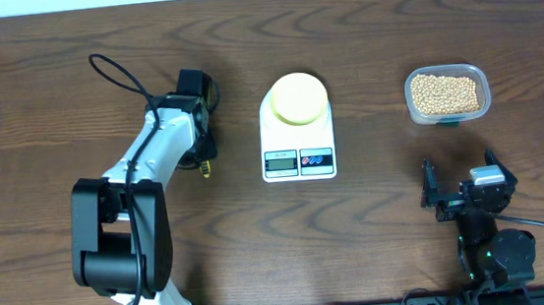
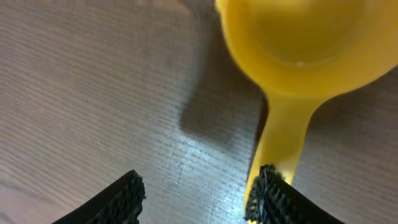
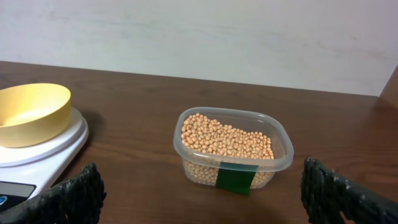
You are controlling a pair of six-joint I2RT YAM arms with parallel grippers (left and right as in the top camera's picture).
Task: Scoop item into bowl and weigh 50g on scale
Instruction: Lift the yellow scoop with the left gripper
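Note:
The pale yellow bowl [image 1: 299, 98] [image 3: 31, 113] stands empty on the white scale [image 1: 298, 148] [image 3: 37, 152] at the table's middle. Tan beans [image 1: 444, 91] [image 3: 227, 140] fill a clear plastic tub [image 3: 280, 163] at the right. A bright yellow scoop [image 2: 292, 56] lies on the wood under my left gripper [image 2: 199, 193] [image 1: 200, 139]. That gripper is open: its right finger [image 2: 273, 196] touches the scoop's handle, while the left finger is well clear of it. Only the handle's tip [image 1: 204, 168] shows from overhead. My right gripper [image 3: 202, 196] [image 1: 463, 190] is open wide, raised and in front of the tub, holding nothing.
The tub carries a green tape patch [image 3: 236, 177] on its near side. The left arm's cable [image 1: 122, 77] loops over the table at the left. A pale wall runs behind the far table edge in the right wrist view.

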